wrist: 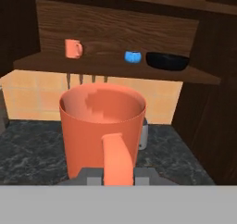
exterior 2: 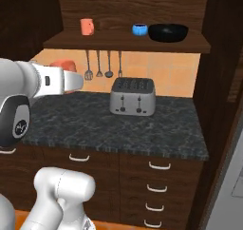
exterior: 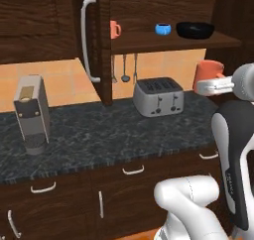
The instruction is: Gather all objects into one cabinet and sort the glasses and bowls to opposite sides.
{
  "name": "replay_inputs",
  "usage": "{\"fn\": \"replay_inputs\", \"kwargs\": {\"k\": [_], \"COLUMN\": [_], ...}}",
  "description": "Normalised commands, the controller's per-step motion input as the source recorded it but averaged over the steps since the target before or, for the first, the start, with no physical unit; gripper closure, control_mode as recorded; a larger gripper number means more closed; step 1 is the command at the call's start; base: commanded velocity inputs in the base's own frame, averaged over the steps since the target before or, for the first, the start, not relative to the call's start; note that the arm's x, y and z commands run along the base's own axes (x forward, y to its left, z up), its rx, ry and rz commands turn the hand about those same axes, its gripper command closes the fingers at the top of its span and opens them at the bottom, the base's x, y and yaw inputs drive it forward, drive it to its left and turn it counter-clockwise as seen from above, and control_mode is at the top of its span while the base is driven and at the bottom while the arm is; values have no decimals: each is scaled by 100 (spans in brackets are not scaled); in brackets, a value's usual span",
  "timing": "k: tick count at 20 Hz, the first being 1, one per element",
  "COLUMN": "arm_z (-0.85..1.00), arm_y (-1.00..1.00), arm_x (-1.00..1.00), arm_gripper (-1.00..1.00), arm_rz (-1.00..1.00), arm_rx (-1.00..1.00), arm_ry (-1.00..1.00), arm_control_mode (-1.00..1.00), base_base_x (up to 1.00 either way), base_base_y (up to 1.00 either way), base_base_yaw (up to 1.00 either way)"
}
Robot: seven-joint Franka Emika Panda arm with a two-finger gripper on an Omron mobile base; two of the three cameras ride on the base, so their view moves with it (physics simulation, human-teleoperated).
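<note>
With 1 mug (exterior 2: 87,26) sitting at the left of the cabinet (exterior 2: 128,43) shelf and the cup (exterior 2: 139,30) and bowl (exterior 2: 168,32) at its right, the gripper (wrist: 118,174) is holding a 2nd mug (wrist: 102,126) by its handle above the counter (exterior 2: 118,124), awaiting shelving, by my judgement beside the 1st.

Upright coral mug (wrist: 102,126) held above the counter.

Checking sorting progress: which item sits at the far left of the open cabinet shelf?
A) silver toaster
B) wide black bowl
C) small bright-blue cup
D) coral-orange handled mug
D: the coral-orange handled mug stands leftmost, with the small bright-blue cup and wide glossy black bowl to its right.
</note>
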Motion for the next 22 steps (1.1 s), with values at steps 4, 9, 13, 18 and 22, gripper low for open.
{"fn": "replay_inputs", "kwargs": {"k": [4,9,13,18,22], "arm_z": [0,0,0,0,0], "arm_y": [0,0,0,0,0], "arm_x": [0,0,0,0,0], "arm_gripper": [100,100,100,100,100], "arm_rz": [0,0,0,0,0], "arm_rx": [0,0,0,0,0], "arm_ry": [0,0,0,0,0], "arm_control_mode": [100,100,100,100,100], "base_base_x": [38,47,54,52,53], "base_base_y": [0,0,0,-11,-5], "base_base_yaw": [19,17,17,0,-1]}}
